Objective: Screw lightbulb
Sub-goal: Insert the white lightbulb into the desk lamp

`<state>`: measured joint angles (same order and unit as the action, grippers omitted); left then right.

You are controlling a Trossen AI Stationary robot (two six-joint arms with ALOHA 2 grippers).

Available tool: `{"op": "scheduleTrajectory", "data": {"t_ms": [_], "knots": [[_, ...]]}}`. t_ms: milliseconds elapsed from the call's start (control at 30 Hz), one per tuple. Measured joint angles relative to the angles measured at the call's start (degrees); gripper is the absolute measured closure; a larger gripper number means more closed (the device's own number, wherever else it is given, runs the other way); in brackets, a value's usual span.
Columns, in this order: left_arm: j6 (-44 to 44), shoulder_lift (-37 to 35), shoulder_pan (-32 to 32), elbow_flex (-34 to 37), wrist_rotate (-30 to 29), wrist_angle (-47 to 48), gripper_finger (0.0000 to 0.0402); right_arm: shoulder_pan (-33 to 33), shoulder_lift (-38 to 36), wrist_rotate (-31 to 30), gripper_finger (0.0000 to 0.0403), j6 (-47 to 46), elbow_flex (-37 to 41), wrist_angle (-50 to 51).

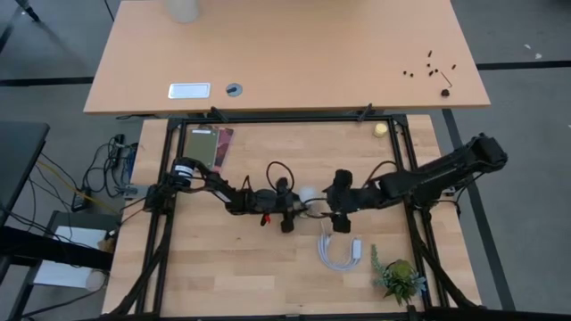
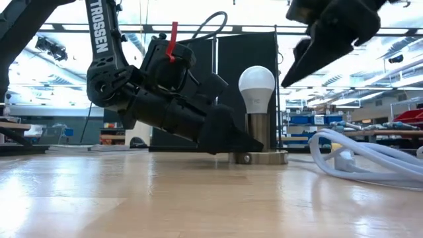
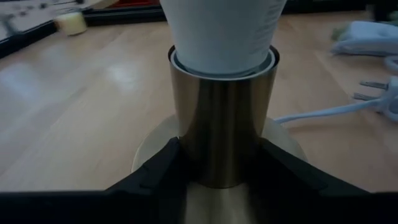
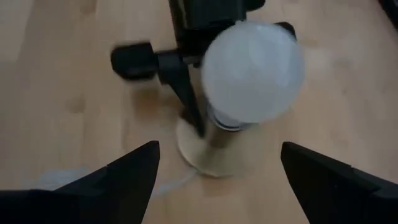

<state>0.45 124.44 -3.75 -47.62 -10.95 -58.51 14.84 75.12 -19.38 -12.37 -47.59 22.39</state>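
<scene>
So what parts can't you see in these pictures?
- Lightbulb: its round top is cut off by the left wrist view's edge.
- Bulb's screw base: hidden inside the brass socket, every view.
- Small dark bits on the far desk: too small to identify, high view.
- Right gripper: body cut off, low view.

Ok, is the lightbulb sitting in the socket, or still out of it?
In. The lightbulb stands upright, its neck inside the brass socket. How far it is screwed down, cannot tell.
</scene>
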Motion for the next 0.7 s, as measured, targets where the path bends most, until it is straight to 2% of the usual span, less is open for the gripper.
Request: {"op": "scheduleTrajectory", "data": {"t_ms": [133,267,367,600,700], "knots": [[1.98,0.02,-0.01,-0.02,5.20,-0.35,0.0211,-1.47,3.96,0.15,0.0058,8.59,-7.92,12.03],[2.38,0.07,-0.04,0.00,10.66,-0.64,0.0211,-2.60,8.41,3.63,0.0058,20.25,-14.20,15.14],[2.39,0.07,-0.11,0.02,11.25,-0.76,0.0211,-2.67,12.52,5.35,0.0058,26.32,-18.61,18.11],[1.13,0.07,-0.11,0.02,11.26,-0.74,0.0211,-4.86,23.14,6.28,0.0058,29.10,-29.93,28.04],[0.79,0.07,-0.11,0.02,11.24,-0.73,0.0211,-5.59,26.52,9.34,0.0058,30.25,-33.76,30.55]]}}
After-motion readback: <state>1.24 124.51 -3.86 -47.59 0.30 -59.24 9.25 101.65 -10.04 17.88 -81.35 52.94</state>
